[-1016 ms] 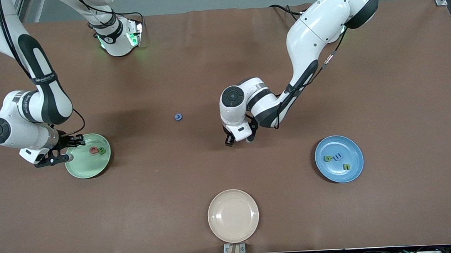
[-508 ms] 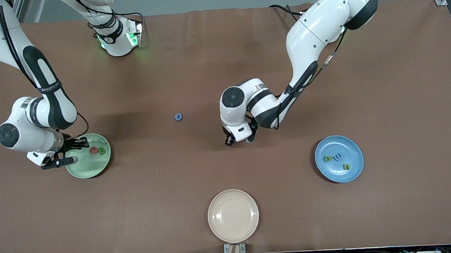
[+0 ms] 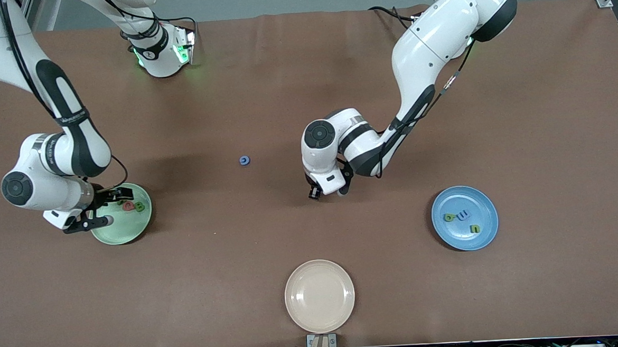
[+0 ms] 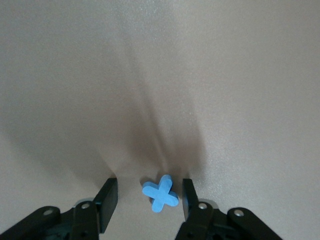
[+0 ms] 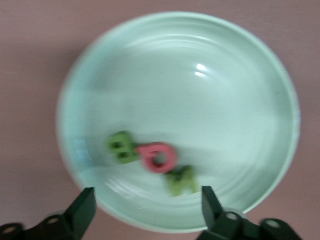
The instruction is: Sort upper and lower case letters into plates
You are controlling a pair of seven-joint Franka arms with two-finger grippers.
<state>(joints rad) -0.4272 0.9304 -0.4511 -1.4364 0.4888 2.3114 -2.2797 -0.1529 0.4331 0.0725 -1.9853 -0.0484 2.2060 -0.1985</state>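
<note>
Standing unused nearest the front camera, the beige plate (image 3: pixel 319 295) blocks nothing. Low on the table, the left gripper (image 4: pixel 150 197) straddles a blue x-shaped letter (image 4: pixel 160 194), fingers spread. Spread too, the right gripper (image 5: pixel 147 205) hovers over the green plate (image 5: pixel 240 75) holding three letters.

Even overhead light, soft shadows; right wrist view motion-blurred, glare on green plate (image 5: pixel 260 75).
</note>
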